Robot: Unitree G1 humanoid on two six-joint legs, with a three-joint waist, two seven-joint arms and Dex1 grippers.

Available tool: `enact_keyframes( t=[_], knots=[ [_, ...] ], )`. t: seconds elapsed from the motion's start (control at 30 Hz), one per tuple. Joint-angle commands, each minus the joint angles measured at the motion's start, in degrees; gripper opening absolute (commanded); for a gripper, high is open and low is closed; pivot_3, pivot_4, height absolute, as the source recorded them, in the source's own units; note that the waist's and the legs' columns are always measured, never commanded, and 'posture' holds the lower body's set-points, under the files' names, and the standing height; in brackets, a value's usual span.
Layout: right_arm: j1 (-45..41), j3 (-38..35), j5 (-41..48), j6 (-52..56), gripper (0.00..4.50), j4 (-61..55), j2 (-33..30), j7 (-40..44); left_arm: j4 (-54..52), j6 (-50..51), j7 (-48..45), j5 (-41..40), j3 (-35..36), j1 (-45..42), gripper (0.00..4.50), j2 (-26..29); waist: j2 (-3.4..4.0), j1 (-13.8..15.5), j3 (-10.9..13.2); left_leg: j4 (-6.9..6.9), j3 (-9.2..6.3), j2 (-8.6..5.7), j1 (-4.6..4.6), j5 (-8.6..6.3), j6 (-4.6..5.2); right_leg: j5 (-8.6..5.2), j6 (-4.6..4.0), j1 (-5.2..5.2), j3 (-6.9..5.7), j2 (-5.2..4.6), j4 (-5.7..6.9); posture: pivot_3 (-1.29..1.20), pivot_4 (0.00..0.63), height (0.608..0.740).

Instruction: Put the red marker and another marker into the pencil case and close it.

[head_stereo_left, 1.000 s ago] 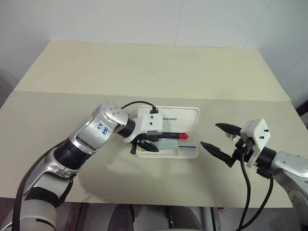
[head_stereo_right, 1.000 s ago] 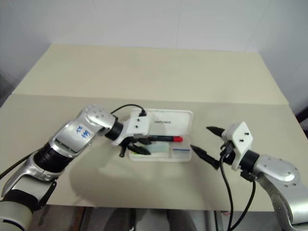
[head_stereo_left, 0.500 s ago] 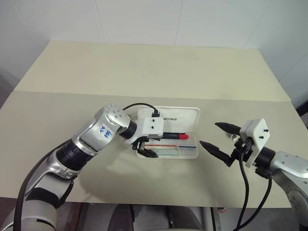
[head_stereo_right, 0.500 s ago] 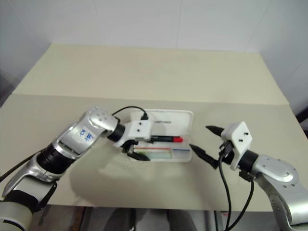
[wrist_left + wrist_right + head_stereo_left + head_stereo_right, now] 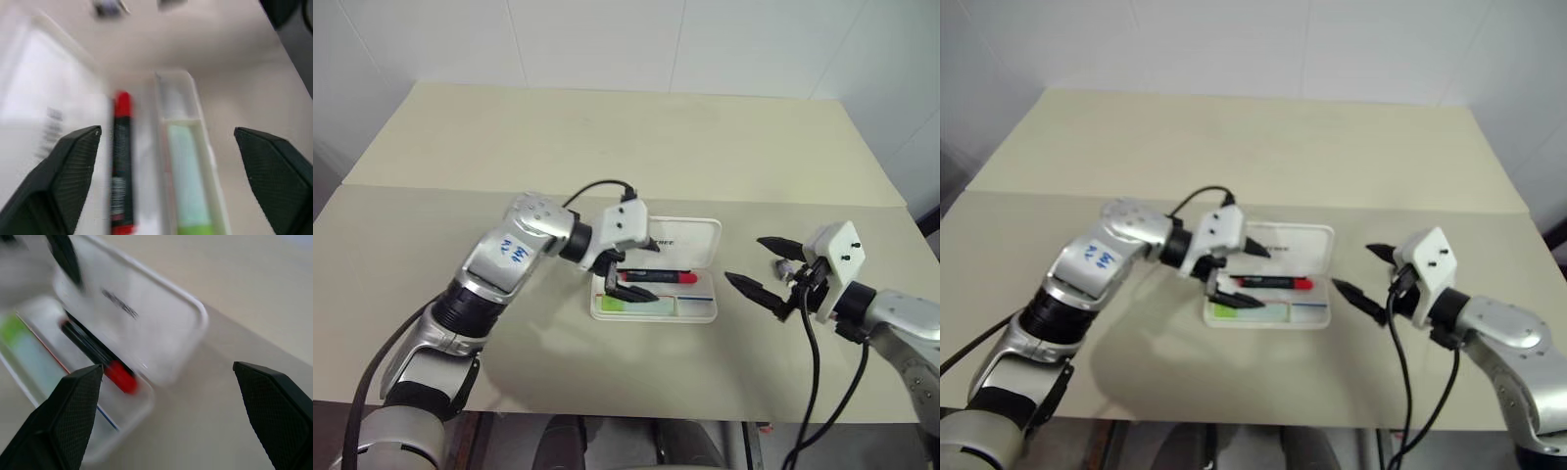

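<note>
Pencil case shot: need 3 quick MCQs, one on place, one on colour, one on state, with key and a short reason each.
1. Where does the green marker lie?
A. in the near part of the pencil case, in front of the red marker
B. on the table right of the case
C. in the right gripper

2. What colour is the case?
A. blue
B. white
C. black

3. How does the case's lid stand?
A. shut flat
C. taken off, lying on the floor
B. open, swung back behind the tray

Key: 1 A, the head views show both markers inside, the green one nearer the robot. 2 B, tray and lid are white plastic. 3 B, the lid stands open behind the tray; the left gripper hovers open above the case, and the right gripper is open beside it, holding nothing.
</note>
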Motion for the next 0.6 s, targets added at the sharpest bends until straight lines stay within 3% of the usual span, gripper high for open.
enact_keyframes(
  t=[0.03,0.17,0.23,0.4,0.6],
  knots=[
    [-1.3,-3.2,-1.3,-2.1,4.5,5.4,-6.1,6.6,1.5,-5.8,-3.2,-3.3,5.2,-0.4,4.48,1.8,0.01,0.0,0.0,0.0,0.02,0.0,0.0,-0.01,0.01,0.0,0.0,0.0,0.01,-0.01,-0.02,0.0,0.15,0.74],
    [-4.3,1.3,-7.1,-5.2,4.5,18.2,-15.9,14.6,6.8,-14.2,-4.1,-2.1,9.3,0.5,4.48,5.4,0.08,-0.3,0.0,-0.03,0.05,0.0,0.02,-0.01,0.02,0.0,0.0,0.0,0.01,-0.01,-0.07,0.0,0.15,0.74],
    [-7.2,3.7,-8.7,-5.1,4.5,22.8,-17.5,15.9,7.1,-15.2,-4.6,-3.2,10.5,1.0,4.48,6.2,0.08,-0.3,0.1,-0.02,0.09,0.01,0.04,-0.01,0.03,0.01,0.01,0.0,0.01,-0.03,-0.08,0.0,0.15,0.74],
    [-21.1,9.2,-7.6,11.4,4.5,28.6,-13.9,11.1,5.7,-16.4,-4.3,-4.1,14.2,4.5,4.48,9.5,0.15,-1.0,0.1,-0.02,0.12,0.04,0.06,-0.02,0.04,0.01,0.02,-0.03,0.05,-0.06,-0.02,0.0,0.15,0.74],
    [-26.0,8.9,-5.3,28.7,4.5,28.4,-8.1,4.9,0.9,-14.0,-2.0,-5.4,17.0,8.8,4.48,12.0,0.15,-1.1,0.1,-0.1,0.08,0.07,-0.01,-0.02,0.03,-0.02,-0.03,-0.12,-0.02,-0.06,-0.01,0.0,0.15,0.74]
  ],
)
